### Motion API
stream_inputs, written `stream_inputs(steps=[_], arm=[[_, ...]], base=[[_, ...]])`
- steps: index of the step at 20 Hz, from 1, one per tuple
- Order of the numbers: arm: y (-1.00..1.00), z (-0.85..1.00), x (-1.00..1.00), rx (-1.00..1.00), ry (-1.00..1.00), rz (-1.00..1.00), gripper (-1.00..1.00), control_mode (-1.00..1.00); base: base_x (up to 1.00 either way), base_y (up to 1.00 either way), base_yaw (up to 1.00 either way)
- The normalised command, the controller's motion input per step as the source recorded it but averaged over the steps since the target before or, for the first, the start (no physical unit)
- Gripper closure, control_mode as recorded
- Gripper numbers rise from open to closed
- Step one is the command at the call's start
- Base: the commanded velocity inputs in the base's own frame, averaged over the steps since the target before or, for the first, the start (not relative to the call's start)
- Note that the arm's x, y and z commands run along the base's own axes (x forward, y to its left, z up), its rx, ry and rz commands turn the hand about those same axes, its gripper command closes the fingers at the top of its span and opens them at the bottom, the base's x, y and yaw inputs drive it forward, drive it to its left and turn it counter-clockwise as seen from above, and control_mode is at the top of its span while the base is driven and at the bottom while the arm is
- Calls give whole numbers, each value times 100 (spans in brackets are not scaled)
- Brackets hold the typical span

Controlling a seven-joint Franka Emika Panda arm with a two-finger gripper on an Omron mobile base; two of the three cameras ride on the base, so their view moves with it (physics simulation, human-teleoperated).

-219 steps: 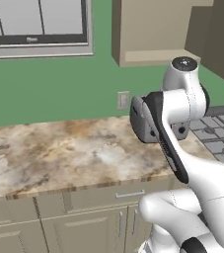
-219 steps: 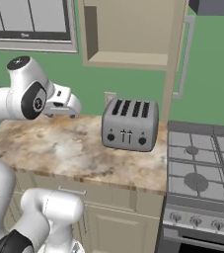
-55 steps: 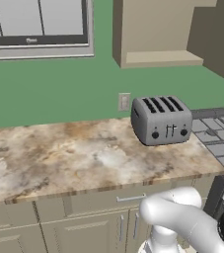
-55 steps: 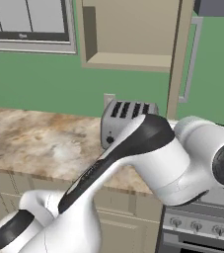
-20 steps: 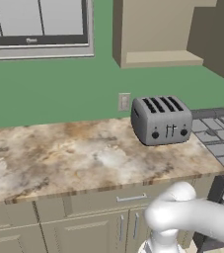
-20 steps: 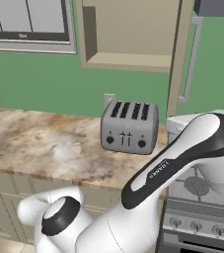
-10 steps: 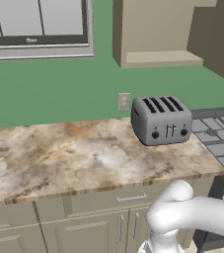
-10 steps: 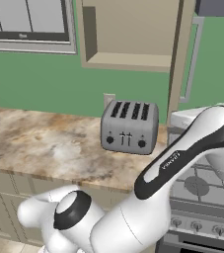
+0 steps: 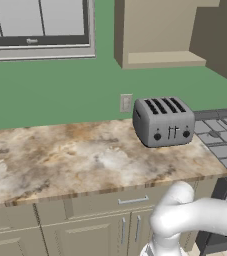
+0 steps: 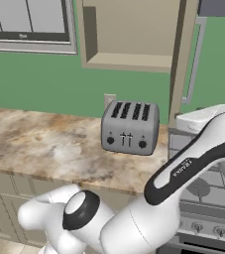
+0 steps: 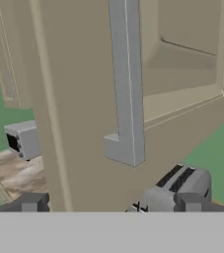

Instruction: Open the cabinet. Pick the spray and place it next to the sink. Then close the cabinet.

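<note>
The cabinet [image 10: 129, 34] hangs open above the counter, its tan shelf bare. Its door [image 10: 181, 59] stands swung out to the right, edge-on in the right base view, silver bar handle [image 10: 196, 64] on the outer face. In the hand view the door's face [image 11: 79, 108] is close ahead and the handle [image 11: 127, 84] runs down its middle. My gripper [image 11: 111, 205] is open just short of the door, fingertips [image 11: 32, 202] wide apart below the handle's lower end, touching nothing. The cabinet [image 9: 160, 30] also shows in the left base view. The spray and the sink are out of view.
A silver four-slot toaster [image 10: 130, 128] stands on the brown marbled counter [image 9: 60, 160] under the cabinet. A stove [image 9: 222, 145] adjoins the counter on the right. My white arm [image 10: 193, 168] crosses in front of the stove. A window [image 9: 35, 25] is at the upper left.
The arm has swung from over the counter's left side to the right, toward the open door. In the last second it has shifted slightly higher. Toaster and cabinet are unmoved.
</note>
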Motion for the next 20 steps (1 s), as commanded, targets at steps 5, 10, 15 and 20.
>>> stream_inputs(steps=[5, 10, 15, 20], arm=[[-26, 4, 0, 0, -3, 16, -100, -100], [-4, 0, 29, 0, -1, 10, -100, -100], [-2, 0, 50, 0, 0, 3, -100, -100], [-26, 0, 25, 0, 0, 2, -100, -100]], base=[[0, 0, 0], [0, 0, 0], [0, 0, 0], [0, 0, 0]])
